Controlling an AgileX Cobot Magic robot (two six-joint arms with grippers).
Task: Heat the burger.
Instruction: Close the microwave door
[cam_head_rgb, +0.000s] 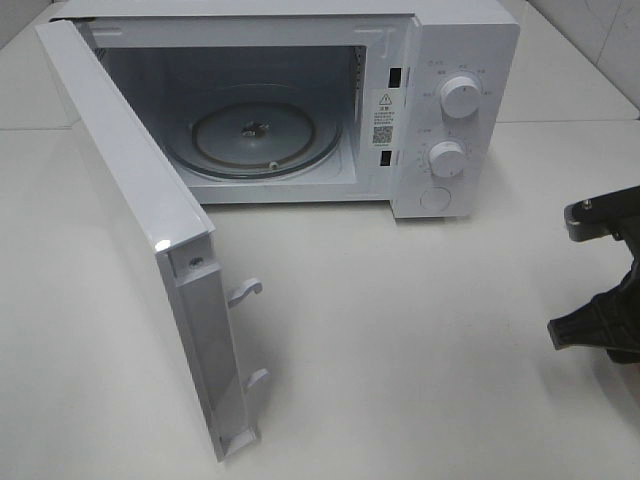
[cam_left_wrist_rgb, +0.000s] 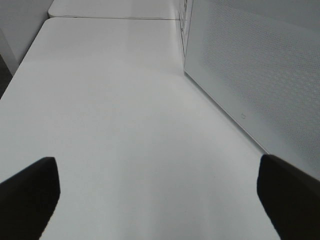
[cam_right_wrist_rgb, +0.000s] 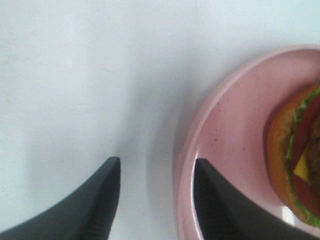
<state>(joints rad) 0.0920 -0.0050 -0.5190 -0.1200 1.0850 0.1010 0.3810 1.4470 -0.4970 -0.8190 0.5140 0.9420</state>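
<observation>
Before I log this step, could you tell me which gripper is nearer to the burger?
Right. The right gripper straddles the rim of the pink plate holding the burger. The left gripper hovers over bare table beside the microwave door.

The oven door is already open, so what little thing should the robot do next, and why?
Probably close the right fingers on the rim of the pink plate. One finger is over the plate and one outside it, with the rim between them. The burger sits on it, and the microwave is open and empty.

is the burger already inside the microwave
No, the microwave cavity holds only its glass turntable, while the burger lies on the pink plate by the right gripper.
</observation>
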